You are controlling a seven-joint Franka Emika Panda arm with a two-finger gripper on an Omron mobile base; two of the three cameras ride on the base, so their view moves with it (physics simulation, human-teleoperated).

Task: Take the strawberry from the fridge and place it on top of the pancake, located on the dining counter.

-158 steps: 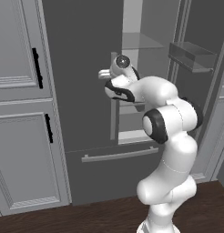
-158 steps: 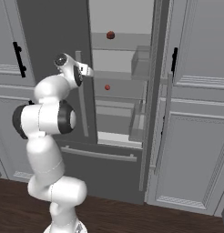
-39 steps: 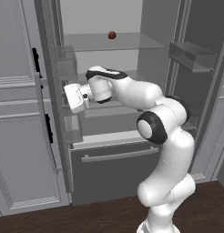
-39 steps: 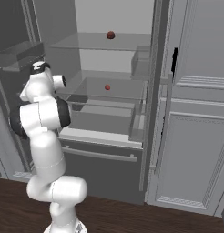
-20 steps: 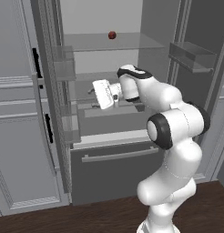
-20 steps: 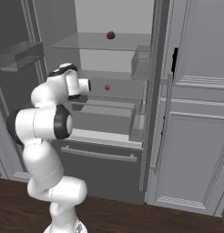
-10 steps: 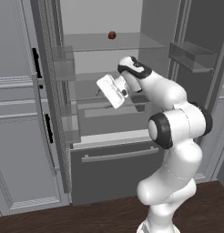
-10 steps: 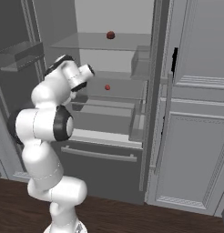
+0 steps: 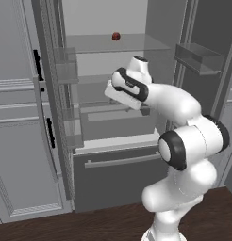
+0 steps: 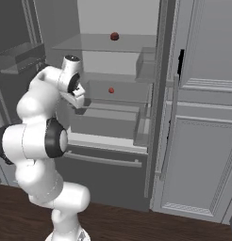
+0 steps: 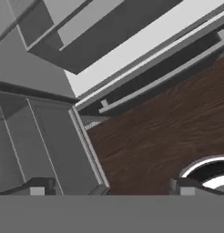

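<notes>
Two red fruits [image 10: 111, 90] show from the right; end effector [image 11: 111, 187] spread apart.

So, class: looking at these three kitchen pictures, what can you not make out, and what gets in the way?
- Which small red item is the strawberry: upper shelf or lower shelf; both too small.
- Lower red item, left base view: behind the arm.
- Fridge top: cut off by the frame edge, both base views.

We note the fridge [image 9: 113, 160] open, glass shelves exposed. On the upper glass shelf [image 10: 103, 44] sits one small red fruit [image 10: 114, 36]; a second red fruit [image 10: 111, 90] rests on the lower shelf [image 10: 113, 100].
</notes>
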